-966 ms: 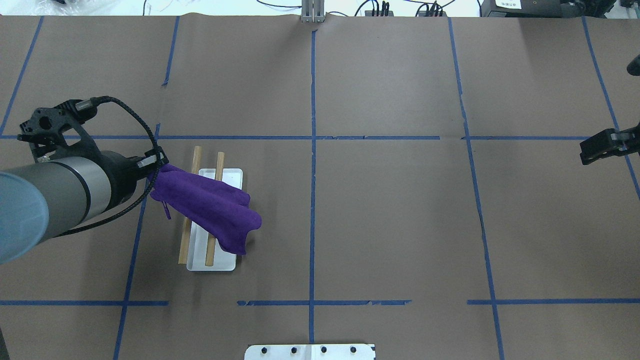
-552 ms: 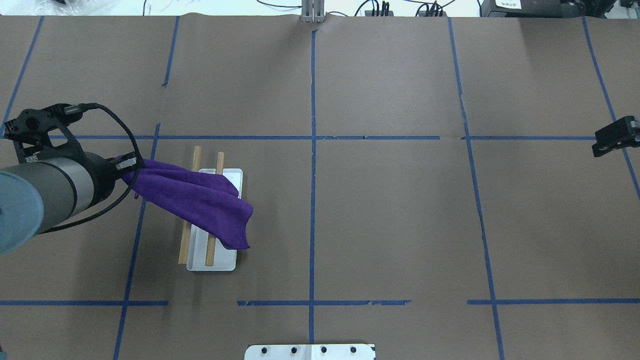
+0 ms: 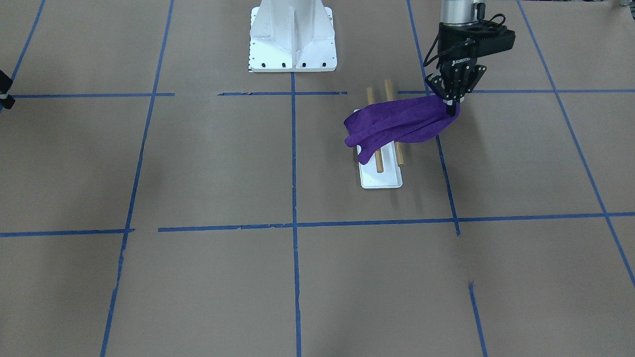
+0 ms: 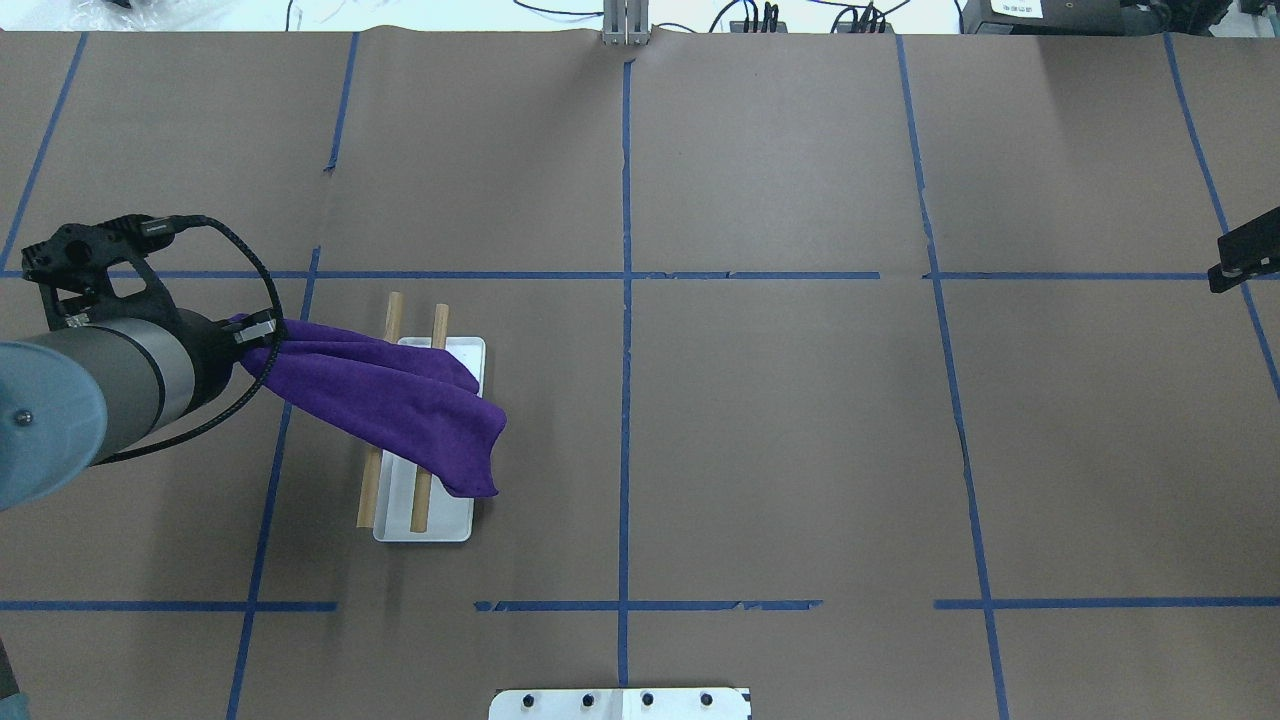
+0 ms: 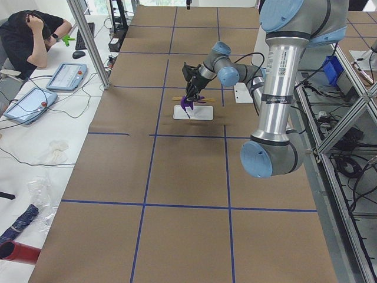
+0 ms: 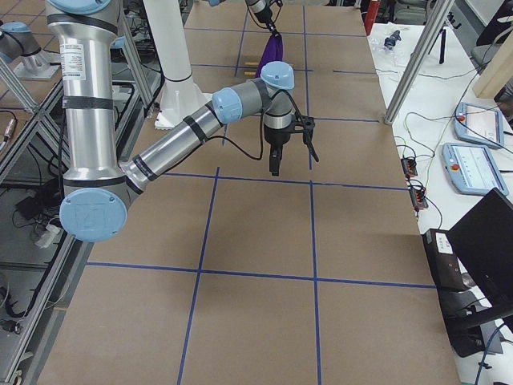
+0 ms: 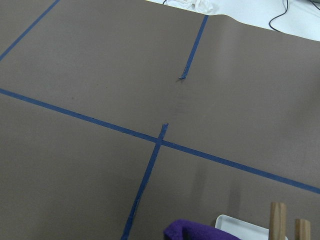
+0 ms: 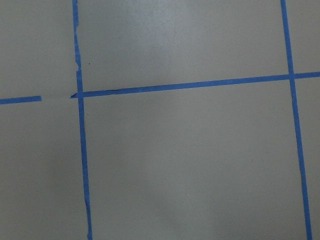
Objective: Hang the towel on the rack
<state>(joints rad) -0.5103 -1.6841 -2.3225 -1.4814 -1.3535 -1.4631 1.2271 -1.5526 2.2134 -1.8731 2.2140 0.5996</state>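
The purple towel (image 4: 400,400) lies draped across both brown dowels (image 4: 393,312) of the rack, whose white base (image 4: 440,528) sits left of the table's centre. It is stretched from my left gripper to a loose end hanging over the base's right side. My left gripper (image 4: 262,335) is shut on the towel's left end, just left of the rack and above dowel height. The front-facing view shows the same: gripper (image 3: 450,108), towel (image 3: 397,124), rack base (image 3: 379,181). My right gripper (image 4: 1240,262) is at the far right edge, empty; the exterior right view (image 6: 288,160) shows its fingers apart.
The large white metal pedestal (image 3: 292,37) with bolt holes stands at the robot's side of the table; its edge shows in the overhead view (image 4: 620,703). Brown paper with blue tape lines (image 4: 625,300) covers the table. An operator (image 5: 32,35) sits at a desk beside the table.
My left gripper pulled the towel's end left and a little away, stretching the cloth over the dowels, and is still moving. My right gripper drew back toward the right edge.
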